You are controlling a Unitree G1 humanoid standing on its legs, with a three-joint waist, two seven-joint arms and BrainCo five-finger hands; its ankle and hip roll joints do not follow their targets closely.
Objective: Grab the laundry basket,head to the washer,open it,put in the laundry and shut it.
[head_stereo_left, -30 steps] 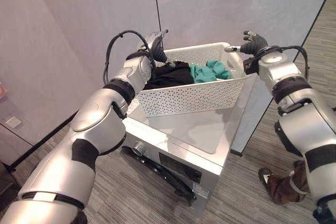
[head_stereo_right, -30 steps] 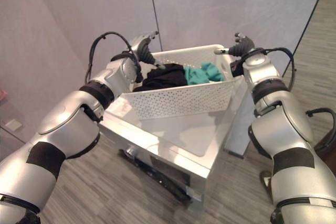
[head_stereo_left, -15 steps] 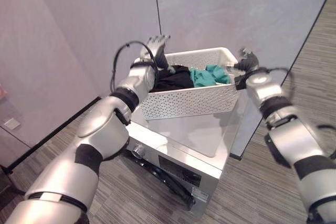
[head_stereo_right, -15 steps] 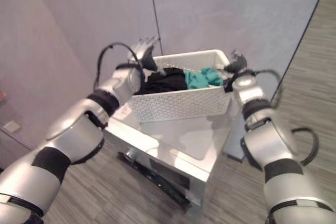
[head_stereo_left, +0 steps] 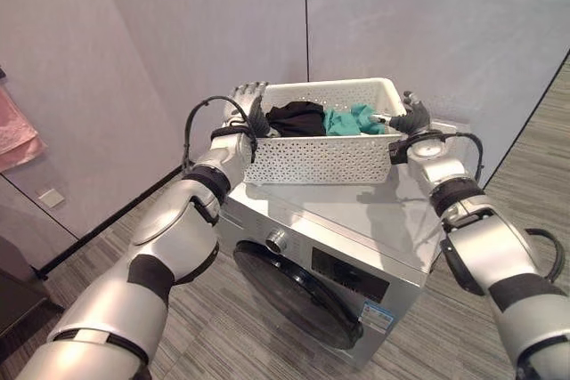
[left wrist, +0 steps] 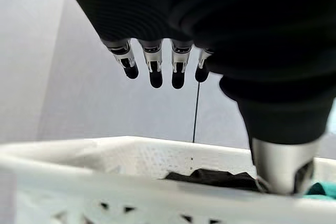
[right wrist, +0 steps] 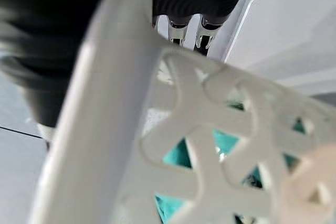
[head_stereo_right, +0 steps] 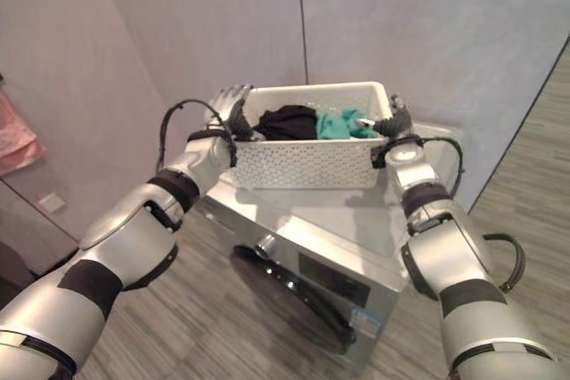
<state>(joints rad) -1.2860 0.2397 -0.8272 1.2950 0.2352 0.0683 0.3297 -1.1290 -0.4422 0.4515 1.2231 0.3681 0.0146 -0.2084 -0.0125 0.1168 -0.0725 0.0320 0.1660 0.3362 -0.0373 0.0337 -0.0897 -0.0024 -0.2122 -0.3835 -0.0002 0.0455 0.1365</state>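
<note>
Our arms are silver-grey shells with black bands at the joints. Left hand (head_stereo_left: 247, 100) and right hand (head_stereo_left: 410, 117): dark ribbed covers, silver fingers (left wrist: 153, 65) with dark tips.

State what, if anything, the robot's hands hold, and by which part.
Nothing is clearly gripped: the white perforated plastic laundry basket sits between left hand and right hand, one at each end rim.
</note>
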